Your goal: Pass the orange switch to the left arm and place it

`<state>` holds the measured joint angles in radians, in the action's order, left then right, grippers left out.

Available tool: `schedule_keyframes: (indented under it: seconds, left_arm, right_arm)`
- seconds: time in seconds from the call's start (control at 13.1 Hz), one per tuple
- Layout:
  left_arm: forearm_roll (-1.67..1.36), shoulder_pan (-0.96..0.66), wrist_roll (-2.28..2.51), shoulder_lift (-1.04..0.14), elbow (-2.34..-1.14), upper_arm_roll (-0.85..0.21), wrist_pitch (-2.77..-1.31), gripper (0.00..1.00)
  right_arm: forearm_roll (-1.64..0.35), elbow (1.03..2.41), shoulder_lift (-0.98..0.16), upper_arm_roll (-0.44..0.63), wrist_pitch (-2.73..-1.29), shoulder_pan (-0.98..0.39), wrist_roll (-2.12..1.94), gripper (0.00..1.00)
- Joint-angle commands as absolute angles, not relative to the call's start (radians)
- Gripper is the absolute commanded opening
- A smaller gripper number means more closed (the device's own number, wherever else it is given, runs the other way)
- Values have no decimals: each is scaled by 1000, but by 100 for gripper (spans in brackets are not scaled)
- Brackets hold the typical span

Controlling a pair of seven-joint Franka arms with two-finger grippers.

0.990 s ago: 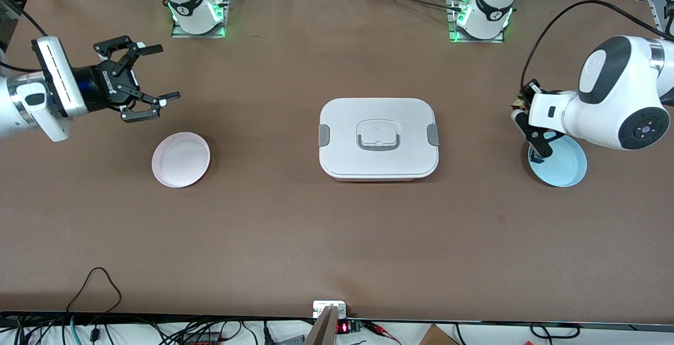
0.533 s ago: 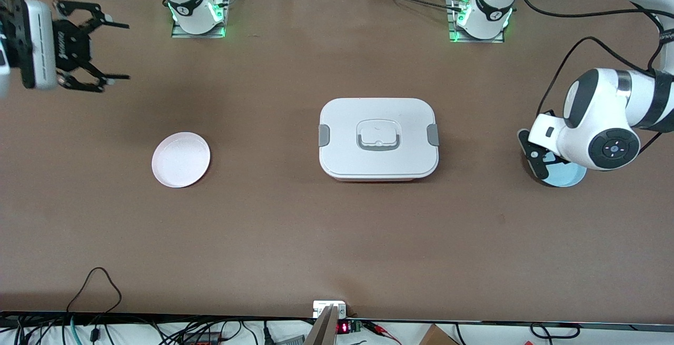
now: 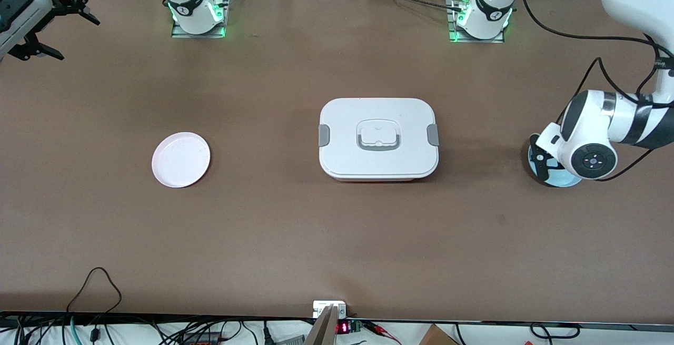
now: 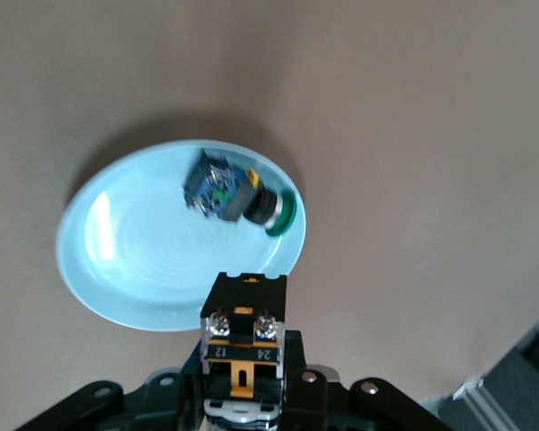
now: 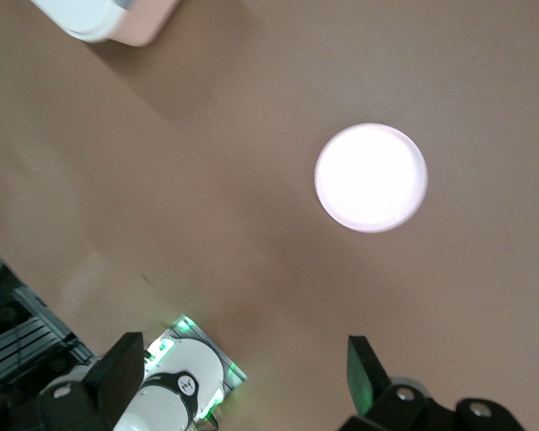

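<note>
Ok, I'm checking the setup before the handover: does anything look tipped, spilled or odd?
Little stands out. The green switch lies tipped on its side in the blue plate, under the left tool, which grips the orange switch. The box sits closed.

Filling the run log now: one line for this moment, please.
left gripper: shut on orange switch, over blue plate | green switch: in blue plate | right gripper: open, waiting | box: mid-table
</note>
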<state>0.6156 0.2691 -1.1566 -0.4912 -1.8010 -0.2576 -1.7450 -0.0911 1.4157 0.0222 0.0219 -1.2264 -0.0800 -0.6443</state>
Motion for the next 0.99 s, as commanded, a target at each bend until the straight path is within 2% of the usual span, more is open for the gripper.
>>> schedule_keyframes:
  seconds: [0.0,0.23,0.53,0.91]
  left_arm:
    - [696,317,-1183,-557,-1816,-267,-1775,18]
    - [713,363,-1186,-586,-1824,-265,-1905,20]
    - [733,411,-1218,-610,-1830,-267,-2006,20]
    - [733,425,-1218,-626,-1839,-267,-2034,23]
  right_arm:
    - [-28,1436,41,23,-1250,-92,-607,100]
    - [67,1433,41,-12,-1282,-100,-591,100]
    - [72,1437,38,-46,-1301,-100,-512,100]
    - [58,1534,31,-44,-1448,-97,-245,100]
